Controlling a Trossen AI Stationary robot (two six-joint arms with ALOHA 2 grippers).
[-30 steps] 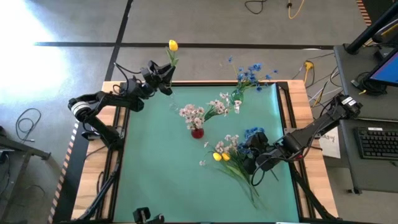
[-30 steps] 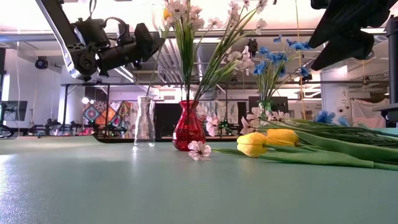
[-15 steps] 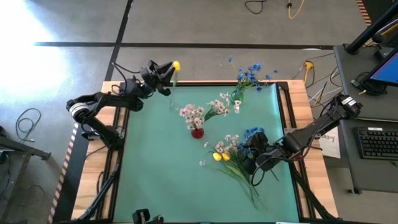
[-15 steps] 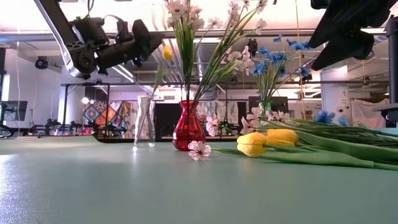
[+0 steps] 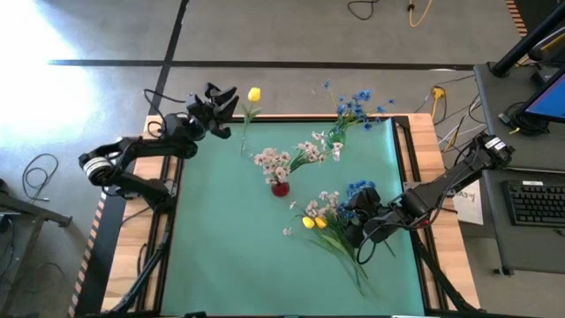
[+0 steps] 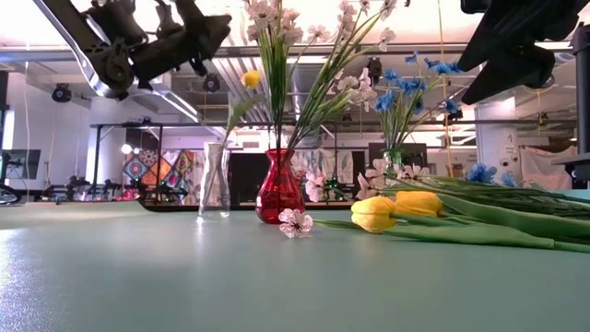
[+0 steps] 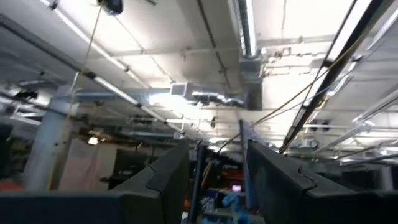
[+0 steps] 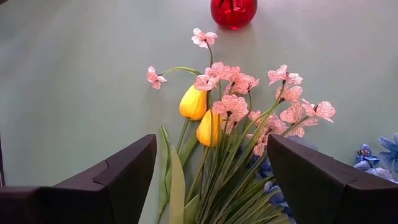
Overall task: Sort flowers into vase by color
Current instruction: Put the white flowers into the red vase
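Left pincer (image 5: 228, 94) now clear of yellow tulip (image 5: 253, 94)

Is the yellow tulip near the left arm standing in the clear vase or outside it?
In the vase. The yellow tulip stands upright, its stem running down into the clear vase.

A green-topped table (image 5: 221, 256) carries a clear vase (image 6: 214, 180) by the far-left edge, a red vase (image 5: 280, 187) mid-table, another vase (image 5: 336, 146) far right, and loose flowers (image 5: 331, 225) lying near the right edge.
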